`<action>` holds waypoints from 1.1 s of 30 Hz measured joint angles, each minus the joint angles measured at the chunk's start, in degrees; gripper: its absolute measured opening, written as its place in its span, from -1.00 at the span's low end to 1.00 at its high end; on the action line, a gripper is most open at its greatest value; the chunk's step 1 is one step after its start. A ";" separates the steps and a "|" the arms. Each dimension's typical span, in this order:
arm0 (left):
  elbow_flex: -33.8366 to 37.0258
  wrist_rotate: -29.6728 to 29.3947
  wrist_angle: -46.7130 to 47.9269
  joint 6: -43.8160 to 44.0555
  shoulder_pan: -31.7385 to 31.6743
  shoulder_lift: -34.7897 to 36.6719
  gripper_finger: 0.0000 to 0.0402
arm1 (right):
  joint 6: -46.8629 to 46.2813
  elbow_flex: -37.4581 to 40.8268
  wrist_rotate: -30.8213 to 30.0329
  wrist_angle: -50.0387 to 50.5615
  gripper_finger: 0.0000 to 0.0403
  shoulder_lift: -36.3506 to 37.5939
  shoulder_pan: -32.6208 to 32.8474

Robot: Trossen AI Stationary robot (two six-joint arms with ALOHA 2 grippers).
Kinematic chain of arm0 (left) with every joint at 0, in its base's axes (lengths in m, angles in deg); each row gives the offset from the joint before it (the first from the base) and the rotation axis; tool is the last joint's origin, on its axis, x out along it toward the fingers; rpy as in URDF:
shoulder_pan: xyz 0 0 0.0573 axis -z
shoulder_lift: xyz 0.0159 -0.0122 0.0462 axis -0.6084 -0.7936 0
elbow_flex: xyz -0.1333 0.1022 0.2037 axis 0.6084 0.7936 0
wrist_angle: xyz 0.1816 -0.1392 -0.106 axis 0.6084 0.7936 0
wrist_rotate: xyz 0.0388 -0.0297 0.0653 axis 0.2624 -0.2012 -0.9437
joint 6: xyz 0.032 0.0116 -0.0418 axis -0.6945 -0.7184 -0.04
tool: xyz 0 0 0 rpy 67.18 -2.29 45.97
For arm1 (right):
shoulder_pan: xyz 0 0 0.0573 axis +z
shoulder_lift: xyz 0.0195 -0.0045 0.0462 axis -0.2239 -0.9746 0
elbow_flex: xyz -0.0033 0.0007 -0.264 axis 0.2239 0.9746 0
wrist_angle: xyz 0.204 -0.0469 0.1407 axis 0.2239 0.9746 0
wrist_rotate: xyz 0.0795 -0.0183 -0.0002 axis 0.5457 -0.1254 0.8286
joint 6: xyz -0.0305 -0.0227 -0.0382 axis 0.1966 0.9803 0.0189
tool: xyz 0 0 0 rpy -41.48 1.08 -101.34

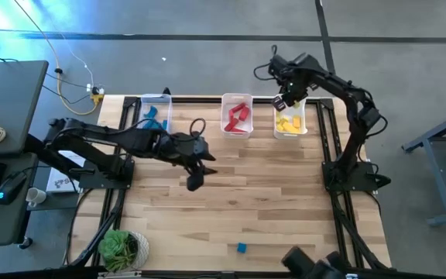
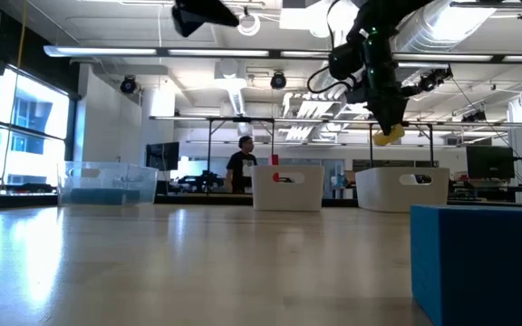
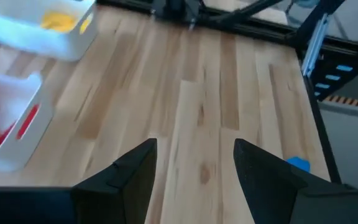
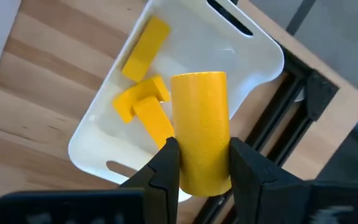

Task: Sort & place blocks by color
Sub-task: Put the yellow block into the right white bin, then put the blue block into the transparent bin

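Done so far: we see blocks sorted in three bins [image 1: 290, 133].
Right gripper [image 4: 201, 163]: jaws grip a yellow block [image 4: 199, 124] above the yellow bin.
Left gripper [image 3: 194, 163]: jaws open, empty, mid-table.
Left to sort: blue block [image 1: 241, 248] near the table's front edge.

Yellow blocks [image 4: 143, 48] in white bin [image 4: 253, 59]; yellow cylinder [image 4: 201, 130]; blue cube [image 1: 241, 248].

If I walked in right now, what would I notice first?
Probably the right gripper holding a yellow block in the air right above the bin of yellow blocks at the table's far edge. Next, one blue block sitting all alone near the front edge. The left gripper hangs open over the middle of the table, holding nothing.
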 joint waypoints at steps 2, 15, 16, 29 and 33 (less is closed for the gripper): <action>-0.06 0.33 -2.02 -0.73 0.37 -1.85 -0.01 | -0.02 -0.02 1.66 0.02 -0.60 -0.12 -1.35; 0.05 0.31 -13.90 -3.30 1.32 -14.67 -0.01 | 2.11 0.00 2.97 -0.23 -0.59 -5.65 -3.12; 0.05 0.57 -14.69 -3.31 1.51 -15.55 -0.01 | 1.94 0.00 2.94 -0.22 -0.57 -5.95 -3.10; 0.05 4.68 -22.60 -3.27 4.70 -23.94 -0.01 | 3.11 0.01 -0.65 1.02 0.04 -6.82 -2.93; 0.05 4.68 -25.00 -3.73 5.23 -24.00 -0.01 | 1.85 0.00 1.29 2.73 0.10 -6.82 -2.80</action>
